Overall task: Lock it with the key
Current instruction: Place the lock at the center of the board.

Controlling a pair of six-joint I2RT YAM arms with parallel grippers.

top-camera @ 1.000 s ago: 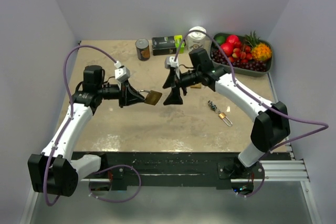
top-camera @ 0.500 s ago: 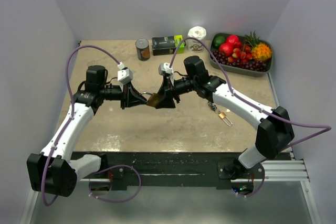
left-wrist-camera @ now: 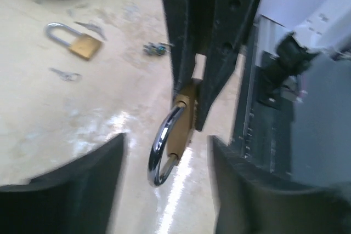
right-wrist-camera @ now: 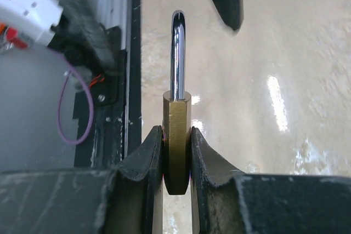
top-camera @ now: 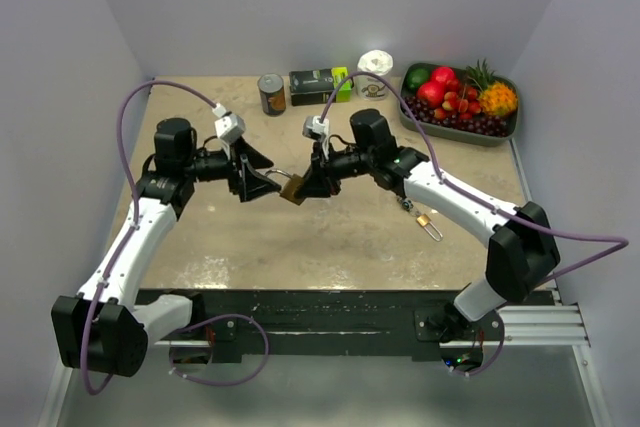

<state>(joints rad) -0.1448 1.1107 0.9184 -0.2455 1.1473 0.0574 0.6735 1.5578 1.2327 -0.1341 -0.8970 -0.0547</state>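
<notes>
Brass fills the narrow gap of the right gripper: its two dark fingers are pinched against the flat sides of a brass padlock with a silver steel shackle, and the shackle points straight away from the wrist camera. From above, that right gripper holds the padlock in the air over the middle of the sandy tabletop, a little toward its left side. Facing it is the left gripper, its jaws spread apart. In the left wrist view the left gripper has one dark finger on each side of the shackle, and neither visibly touches it. The padlock is held there between the right gripper's fingers. Whether the shackle is latched into the body I cannot tell. Nearer the tabletop's right edge, below the right forearm, lie a small bunch of metal keys and just beside it a smaller brass padlock with its own shackle. The left wrist view shows the same keys, the smaller padlock and a single small key on the surface. Along the far edge stand a brown tin can, a dark box with a green end and a white tub. A grey tray of fruit sits in the far right corner.
</notes>
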